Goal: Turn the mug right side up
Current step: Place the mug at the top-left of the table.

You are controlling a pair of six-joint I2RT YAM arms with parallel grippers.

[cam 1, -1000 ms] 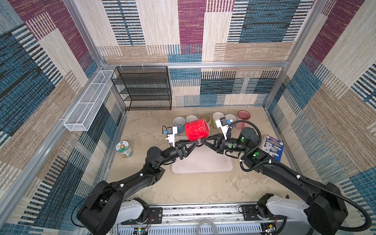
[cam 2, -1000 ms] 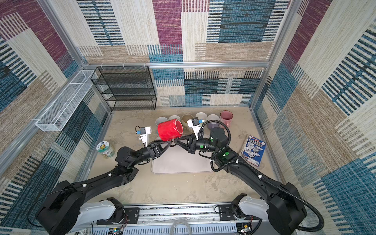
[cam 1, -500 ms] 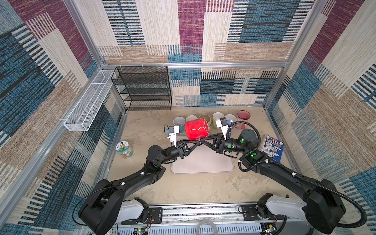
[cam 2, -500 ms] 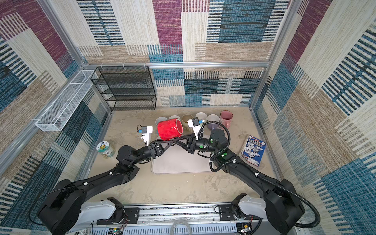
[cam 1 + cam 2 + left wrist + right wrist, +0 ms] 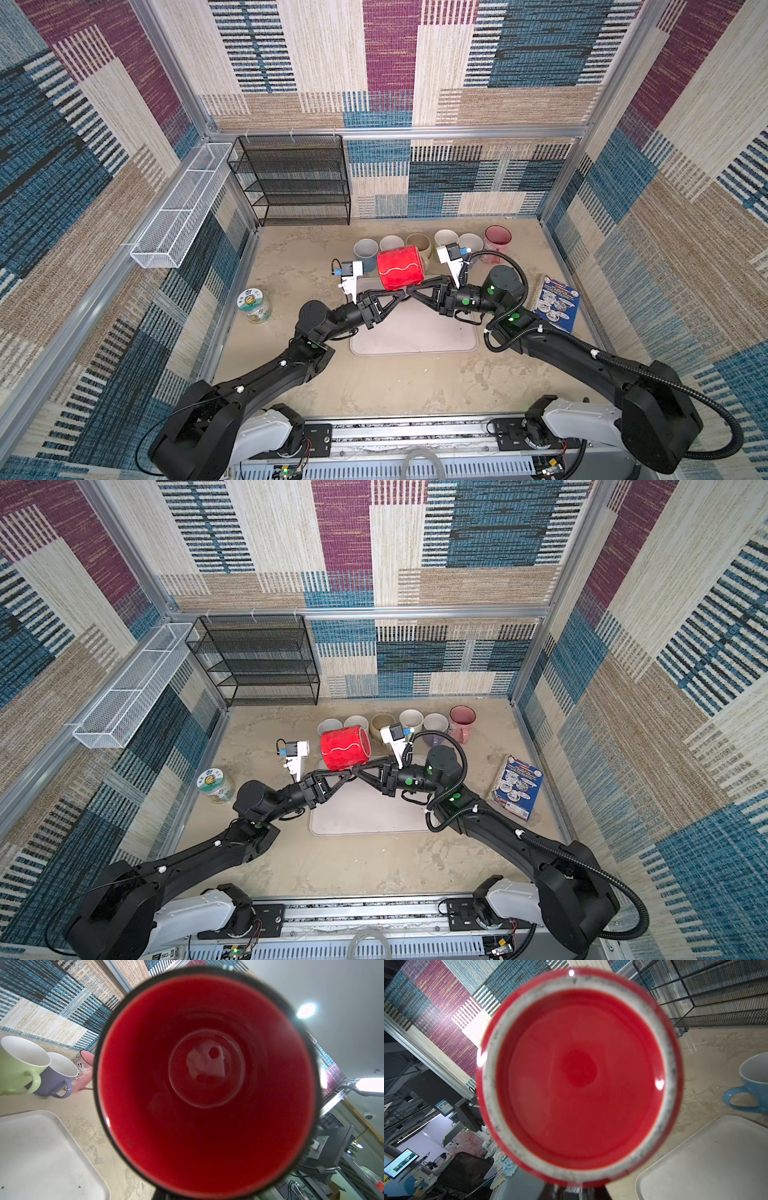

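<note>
Nearer than the fingers, the grey tray (image 5: 415,332) lay bare, open room to set down. The left fingers (image 5: 384,298) and right fingers (image 5: 428,293) met tip to tip under the red mug (image 5: 398,268), which hung on its side above them, mouth toward the left set. Both looked nearly closed, but I couldn't tell which truly gripped. A pinch that low, I judged, could let it roll out. Just beyond the fingers stood a row of mugs (image 5: 445,239), likeliest to be struck. The black rack (image 5: 299,183) was well apart.
</note>
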